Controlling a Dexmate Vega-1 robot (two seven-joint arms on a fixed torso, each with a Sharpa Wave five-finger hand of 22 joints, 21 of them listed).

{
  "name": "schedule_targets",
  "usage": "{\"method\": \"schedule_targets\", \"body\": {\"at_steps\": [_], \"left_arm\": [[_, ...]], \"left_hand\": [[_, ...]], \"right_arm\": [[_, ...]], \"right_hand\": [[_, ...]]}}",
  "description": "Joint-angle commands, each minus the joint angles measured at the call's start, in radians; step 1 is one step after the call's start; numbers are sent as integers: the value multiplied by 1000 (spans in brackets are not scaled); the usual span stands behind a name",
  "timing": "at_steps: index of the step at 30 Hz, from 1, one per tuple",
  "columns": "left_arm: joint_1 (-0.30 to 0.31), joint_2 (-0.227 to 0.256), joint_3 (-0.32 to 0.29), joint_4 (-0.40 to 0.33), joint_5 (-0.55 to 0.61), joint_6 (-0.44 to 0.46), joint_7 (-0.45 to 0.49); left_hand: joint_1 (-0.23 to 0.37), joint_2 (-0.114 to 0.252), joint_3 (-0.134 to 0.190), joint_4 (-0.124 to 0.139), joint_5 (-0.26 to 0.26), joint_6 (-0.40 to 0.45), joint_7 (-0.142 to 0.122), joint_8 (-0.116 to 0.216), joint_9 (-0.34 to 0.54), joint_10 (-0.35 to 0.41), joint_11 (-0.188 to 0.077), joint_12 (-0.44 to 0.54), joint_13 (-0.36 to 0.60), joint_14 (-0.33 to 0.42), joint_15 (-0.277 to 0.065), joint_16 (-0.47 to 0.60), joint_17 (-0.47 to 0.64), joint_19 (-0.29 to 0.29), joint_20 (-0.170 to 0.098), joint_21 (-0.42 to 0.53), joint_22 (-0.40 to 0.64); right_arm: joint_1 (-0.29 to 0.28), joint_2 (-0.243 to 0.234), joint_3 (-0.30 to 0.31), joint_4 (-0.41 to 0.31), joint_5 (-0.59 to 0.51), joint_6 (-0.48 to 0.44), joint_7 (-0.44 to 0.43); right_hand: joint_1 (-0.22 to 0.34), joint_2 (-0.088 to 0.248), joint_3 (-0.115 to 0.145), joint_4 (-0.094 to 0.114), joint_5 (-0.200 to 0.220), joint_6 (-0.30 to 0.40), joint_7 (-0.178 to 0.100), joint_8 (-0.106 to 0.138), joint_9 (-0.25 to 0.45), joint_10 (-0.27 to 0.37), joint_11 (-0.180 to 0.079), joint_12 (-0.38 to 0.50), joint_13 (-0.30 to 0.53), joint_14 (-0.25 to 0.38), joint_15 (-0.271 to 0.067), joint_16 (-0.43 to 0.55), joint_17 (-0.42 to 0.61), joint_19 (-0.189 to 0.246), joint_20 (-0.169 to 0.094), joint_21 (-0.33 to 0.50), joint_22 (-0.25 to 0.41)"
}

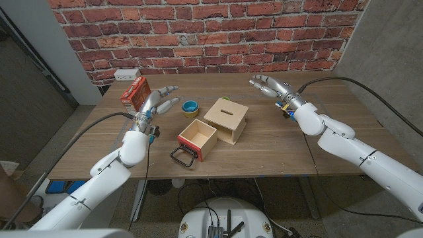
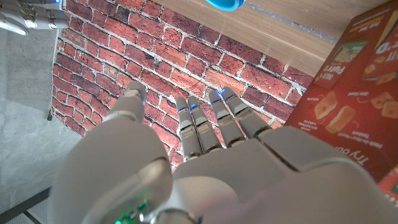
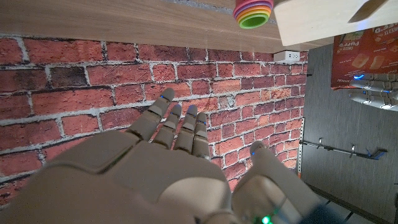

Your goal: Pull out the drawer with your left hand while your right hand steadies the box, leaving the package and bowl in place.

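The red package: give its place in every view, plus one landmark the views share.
Head view: the red package stands upright at the table's left, beside the left hand.
Left wrist view: it covers the picture's right side, next to the left hand.
Right wrist view: a strip at the upper right edge.
Shared landmark: the brick wall.

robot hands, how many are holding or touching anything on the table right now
0. The left hand hangs open between the red package and the bowl, gripping neither. The right hand is raised open, right of the wooden box, clear of it. The drawer stands pulled out.
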Motion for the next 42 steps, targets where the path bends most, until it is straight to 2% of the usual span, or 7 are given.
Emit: {"method": "schedule_targets", "body": {"at_steps": [1, 18, 21, 22, 23, 32, 42], "left_arm": [[-114, -17, 53, 164, -94, -125, -6], [-165, -74, 98, 227, -186, -118, 30], [-173, -83, 99, 235, -223, -125, 17], [-184, -87, 102, 245, -261, -133, -17], [-188, -89, 106, 246, -259, -129, -13], [-207, -99, 133, 261, -281, -114, -10], [-198, -107, 140, 260, -315, -118, -1]], "left_hand": [[-12, 0, -6, 0, -4, -16, 2, 2, 3, -14, 6, -1, 4, -16, -94, 7, 3, 8, -94, 5, 1], [-49, 8, -26, 10, -8, -71, 15, 3, 2, -95, 28, -4, 2, -86, -79, 3, 4, -13, -107, -1, 1], [-66, 15, -34, 13, -9, -106, 17, 3, 1, -134, 33, -5, 2, -123, -67, 3, 4, -35, -111, -4, 2], [-80, 23, -39, 15, -9, -140, 22, 2, 0, -188, 58, -8, 1, -159, -54, 3, 4, -58, -103, -6, 2], [-87, 26, -43, 15, -9, -152, 31, 4, 0, -201, 60, -4, 1, -185, -41, 1, 4, -70, -103, -6, 2], [-135, 51, -54, 33, -12, -209, 35, 4, 0, -254, 73, -2, 0, -235, -31, 6, 8, -121, -117, -8, 3], [-209, 72, -66, 48, -9, -307, 5, -1, -3, -334, 78, -5, -1, -307, -27, 4, 6, -186, -122, -10, 2]], "right_arm": [[-22, 65, 26, 62, 137, 27, -49], [11, 135, 37, 213, 325, 122, -46], [19, 146, 35, 239, 344, 143, -46], [20, 158, 41, 252, 366, 151, -49], [19, 164, 44, 262, 380, 163, -50], [14, 189, 59, 306, 472, 206, -39], [-6, 220, 68, 325, 539, 233, -49]], "right_hand": [[10, 21, 0, -6, 4, -10, 1, -1, 3, -14, -5, -2, 2, 0, -6, 4, 2, 9, 5, -1, 2], [-4, 15, -10, 0, 3, -42, -2, 1, 2, -46, 1, -3, 2, -35, 1, -5, 7, -26, 10, -16, 2], [-6, 14, -11, 1, 3, -42, -2, 2, 2, -48, 1, -3, 1, -38, 1, -5, 8, -31, 10, -18, 2], [-7, 14, -12, 2, 3, -43, -2, 1, 2, -50, 0, -3, 1, -39, 2, -5, 8, -34, 11, -18, 2], [-8, 14, -13, 3, 3, -47, -2, 0, 2, -52, 1, -3, 1, -43, 2, -6, 8, -37, 11, -19, 2], [-15, 10, -20, 9, 5, -64, -3, -2, 1, -61, 4, -2, 1, -53, 4, -7, 9, -50, 6, -20, 1], [-23, 6, -31, 19, 8, -76, -17, -1, 0, -68, -6, -1, 0, -54, 8, -4, 10, -64, 9, -20, 1]]}}
